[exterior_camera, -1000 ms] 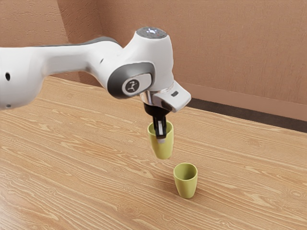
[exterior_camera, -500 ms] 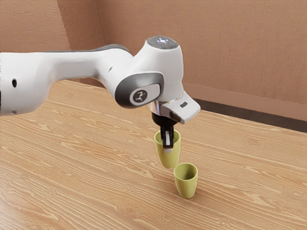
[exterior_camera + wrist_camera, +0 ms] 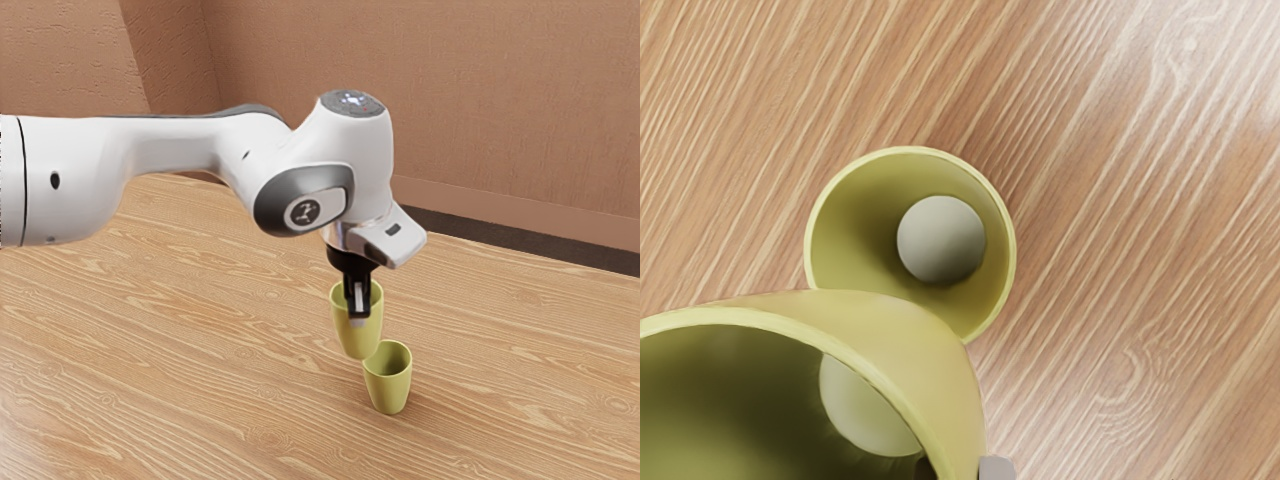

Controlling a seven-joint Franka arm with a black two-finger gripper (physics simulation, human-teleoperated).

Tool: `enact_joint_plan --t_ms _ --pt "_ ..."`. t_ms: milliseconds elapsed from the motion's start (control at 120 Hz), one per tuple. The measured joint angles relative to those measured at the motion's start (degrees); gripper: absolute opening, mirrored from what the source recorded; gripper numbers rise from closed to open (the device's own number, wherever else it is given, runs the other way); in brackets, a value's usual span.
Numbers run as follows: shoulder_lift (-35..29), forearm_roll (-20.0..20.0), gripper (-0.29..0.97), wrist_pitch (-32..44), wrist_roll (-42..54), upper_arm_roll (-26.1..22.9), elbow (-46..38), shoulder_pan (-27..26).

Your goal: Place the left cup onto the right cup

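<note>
Wooden table (image 3: 150, 330); jaws clamp lifted cup (image 3: 352, 335) — just beside standing cup (image 3: 388, 378)

A plain indoor room, of a kind that cannot be told more exactly. A broad wood-grain table (image 3: 150, 340) stands by a corner of two brown textured walls (image 3: 480, 90). A pale baseboard (image 3: 520, 207) and a dark strip of floor (image 3: 520, 238) run behind it.
</note>
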Motion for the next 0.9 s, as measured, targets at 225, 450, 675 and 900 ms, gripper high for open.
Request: enact_joint_plan --t_ms 225,450,675,900 --pt "0.67 0.08 -0.11 0.06 -0.08 0.00 0.90 -0.81" --pt "1.56 0.13 -0.11 0.08 -0.13 0.00 1.44 -1.04" --pt "1.95 0.14 -0.11 0.09 -0.15 0.00 1.68 -0.98" --pt "1.95 0.11 -0.11 0.09 -0.14 0.00 1.69 -0.52"
